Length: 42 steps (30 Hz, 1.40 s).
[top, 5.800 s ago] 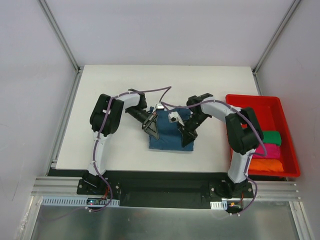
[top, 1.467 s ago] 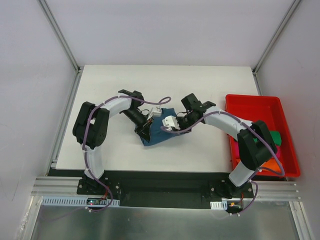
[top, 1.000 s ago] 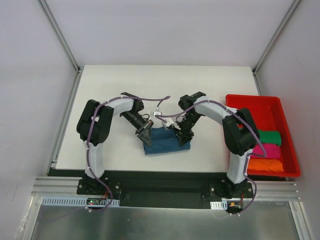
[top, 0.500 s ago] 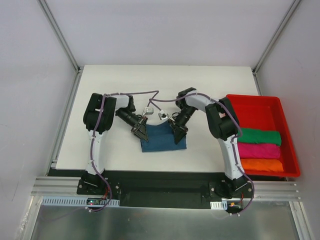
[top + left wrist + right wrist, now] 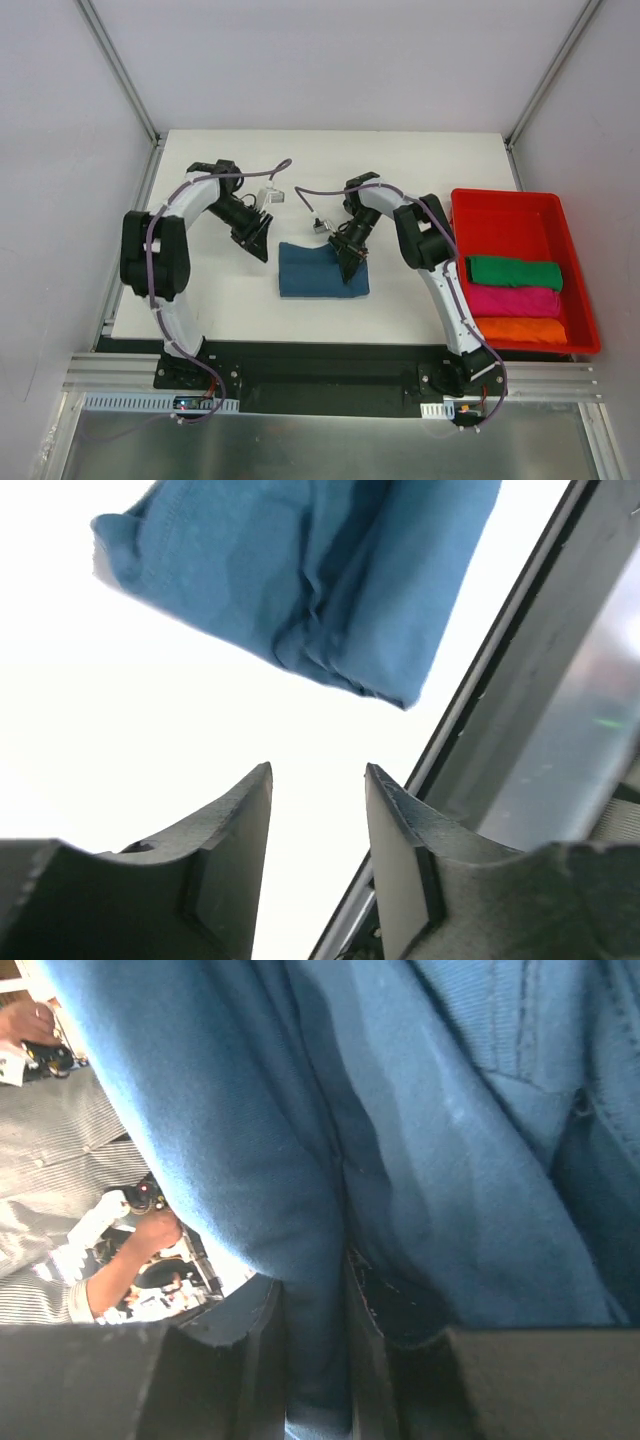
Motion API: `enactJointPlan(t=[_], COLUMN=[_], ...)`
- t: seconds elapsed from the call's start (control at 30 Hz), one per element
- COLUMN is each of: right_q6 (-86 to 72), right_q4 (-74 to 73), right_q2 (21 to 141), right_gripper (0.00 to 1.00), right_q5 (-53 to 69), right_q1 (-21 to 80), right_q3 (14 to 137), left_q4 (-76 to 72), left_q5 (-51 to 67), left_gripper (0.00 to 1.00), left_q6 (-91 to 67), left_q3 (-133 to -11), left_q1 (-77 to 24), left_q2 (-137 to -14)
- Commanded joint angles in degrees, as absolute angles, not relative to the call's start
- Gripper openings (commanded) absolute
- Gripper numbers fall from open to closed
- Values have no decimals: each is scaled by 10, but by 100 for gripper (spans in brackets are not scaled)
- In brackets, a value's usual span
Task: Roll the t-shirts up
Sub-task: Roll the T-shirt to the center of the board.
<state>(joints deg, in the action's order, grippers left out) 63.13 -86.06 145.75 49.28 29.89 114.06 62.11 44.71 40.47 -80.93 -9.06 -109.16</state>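
The dark teal-blue t-shirt [image 5: 318,271] lies folded into a small rectangle on the white table [image 5: 220,300], near its front middle. My right gripper [image 5: 352,262] sits at the shirt's right edge, shut on a fold of the blue cloth [image 5: 300,1290] that runs between its fingers. My left gripper [image 5: 258,240] is open and empty, up and to the left of the shirt, apart from it. In the left wrist view the shirt [image 5: 300,580] lies ahead of the fingertips [image 5: 258,780]. Rolled green [image 5: 515,272], magenta-pink [image 5: 520,300] and orange [image 5: 520,328] t-shirts lie in the bin.
A red plastic bin [image 5: 505,205] stands at the table's right edge with the three rolled shirts in its near half. The table's front edge with its metal rail [image 5: 330,372] runs just below the blue shirt. Grey walls close in the left, back and right.
My left gripper has let go of the blue shirt and drawn back up and to the left. The shirt has come down flat near the front edge. My right gripper stays on its right edge.
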Motion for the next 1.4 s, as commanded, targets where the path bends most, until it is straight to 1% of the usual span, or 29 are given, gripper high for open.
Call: enactJointPlan(t=[0.0,0.07,0.1,0.17,0.2,0.23,0.27,0.3,0.37,0.43,0.47,0.53,0.67,0.87,1.13,1.27,1.37], right_q6=[620,621,621,620,620,621,622,625,626,628,628,628,628,629,627,622,622], right_q4=[-950,-949,-950,-949,-950,-949,-948,-949,-949,-948,-948,-948,-949,-949,-948,-950,-950], right_q2=[1508,1511,1512,1513,1513,1513,1511,1510,1508,1507,1506,1506,1507,1505,1506,1508,1508], right_gripper=[18,17,17,17,17,17,17,17,17,17,17,16,16,16,16,17,18], right_q5=[335,317,310,301,301,301,301,301,302,303,304,304,305,314,316,316,317], right_q1=[301,310,318,321,322,320,321,321,321,320,320,319,319,313,311,310,310], right_q3=[1143,1141,1140,1140,1140,1140,1139,1139,1136,1136,1136,1134,1135,1136,1138,1141,1141], left_q4=[613,597,570,534,491,467,441,410,342,325,318,309,291,288,277,226,193], left_q5=[396,396,397,389,377,364,328,308,263,242,237,222,206,207,204,164,131], left_gripper=[42,44,45,49,52,54,55,58,61,64,70,72,72,67,66,67,67], left_q6=[437,444,450,472,479,484,487,488,489,496,503,515,526,540,553,589,599], left_q3=[-752,-706,-687,-630,-614,-580,-565,-551,-523,-515,-515,-509,-511,-504,-487,-450,-427], left_q1=[-114,-136,-146,-191,-217,-242,-297,-321,-376,-394,-400,-419,-432,-436,-443,-453,-453], left_q2=[-990,-954,-906,-850,-795,-768,-746,-710,-693,-698,-700,-707,-734,-762,-785,-805,-823])
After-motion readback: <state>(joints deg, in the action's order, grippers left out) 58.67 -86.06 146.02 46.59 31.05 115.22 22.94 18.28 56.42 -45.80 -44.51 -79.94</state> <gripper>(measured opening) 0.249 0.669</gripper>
